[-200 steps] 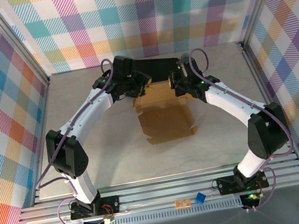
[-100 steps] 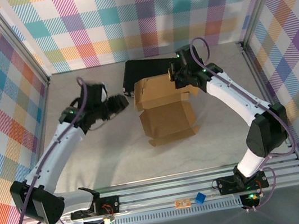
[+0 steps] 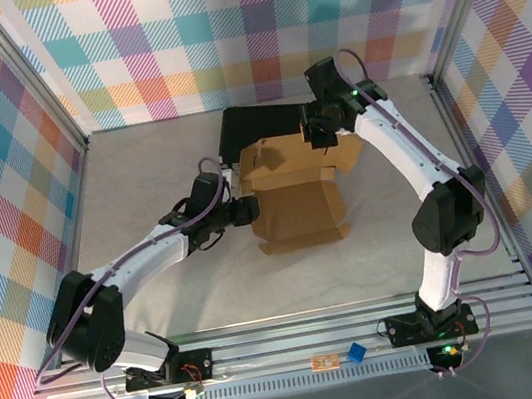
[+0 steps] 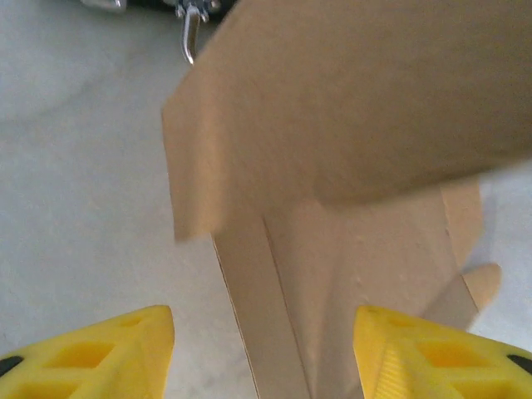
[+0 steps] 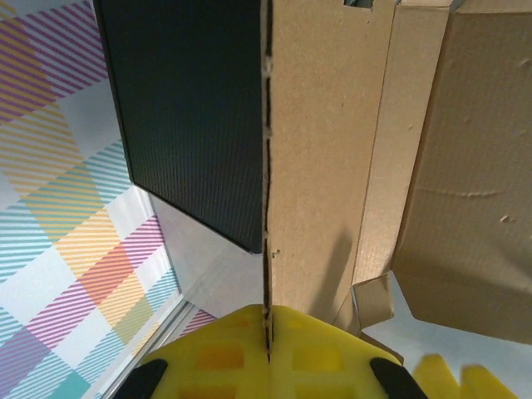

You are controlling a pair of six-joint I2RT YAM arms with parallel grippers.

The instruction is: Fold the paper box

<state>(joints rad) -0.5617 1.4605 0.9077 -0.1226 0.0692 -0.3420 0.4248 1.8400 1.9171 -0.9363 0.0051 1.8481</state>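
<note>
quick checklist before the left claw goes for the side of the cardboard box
1. right claw gripping the raised rear panel of the paper box: ok, the panel's edge is clamped in it.
2. left claw open: ok, its fingers are wide apart.
3. left claw lined up with the box's left side: ok, a cardboard strip lies between its fingers.
4. left claw touching cardboard: cannot tell.
5. raised panel clear of the black case: cannot tell, the case sits directly behind it.
6. base panel flat on the table: ok.
</note>
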